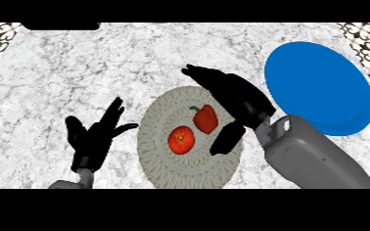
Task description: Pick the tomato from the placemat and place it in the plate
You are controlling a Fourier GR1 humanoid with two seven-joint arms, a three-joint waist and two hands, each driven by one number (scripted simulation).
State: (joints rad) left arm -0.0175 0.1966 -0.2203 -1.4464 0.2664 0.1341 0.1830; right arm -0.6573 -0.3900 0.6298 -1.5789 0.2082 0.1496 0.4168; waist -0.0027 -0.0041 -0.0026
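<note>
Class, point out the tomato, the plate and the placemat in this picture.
tomato [181, 140], head view, middle of its red skin.
plate [318, 88], head view, bare blue centre.
placemat [162, 127], head view, bare left part.

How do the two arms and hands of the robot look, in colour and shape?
Both hands, the left hand and the right hand, are plain black with slender fingers and a thumb. The forearms are smooth grey, rounded shells; the right forearm looks thick. No cables or markings show.
</note>
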